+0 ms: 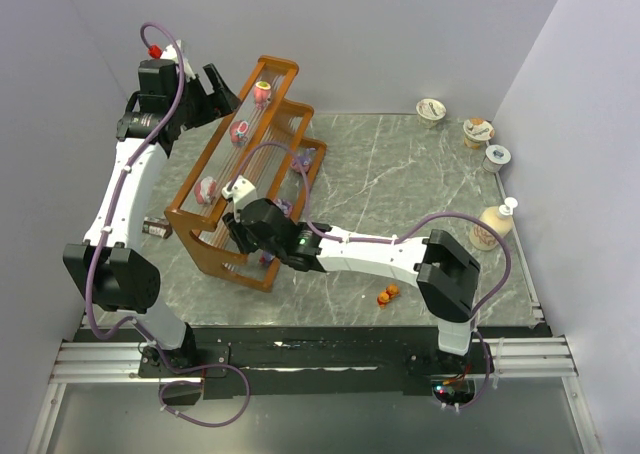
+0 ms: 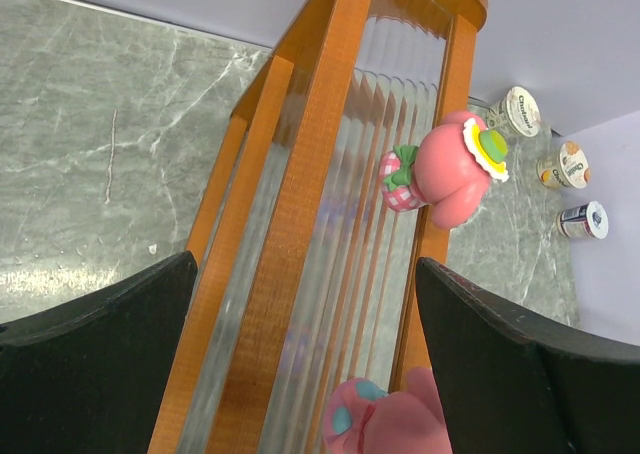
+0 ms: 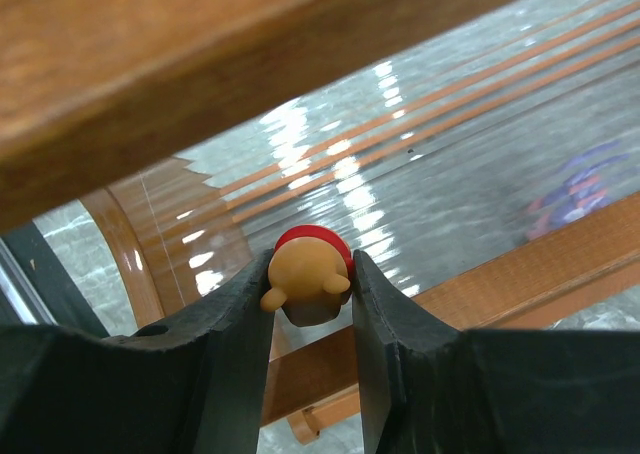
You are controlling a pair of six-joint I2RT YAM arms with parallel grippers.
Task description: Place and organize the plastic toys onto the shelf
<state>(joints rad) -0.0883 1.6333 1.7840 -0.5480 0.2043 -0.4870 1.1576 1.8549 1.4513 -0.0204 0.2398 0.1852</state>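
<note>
The orange-brown wooden shelf stands at the table's left. Three pink roundish toys sit along its top tier. Purple toys rest on the lowest tier. My right gripper is shut on an orange toy with a red collar and holds it just over the middle tier's slats; in the top view it is at the shelf's near end. My left gripper is open and empty above the top tier, with a pink toy ahead of it and another between its fingers' roots. Two orange toys lie on the table.
Three foil-lidded cups stand at the back right. A beige bottle stands at the right edge. A small dark object lies left of the shelf. White walls close in the table.
</note>
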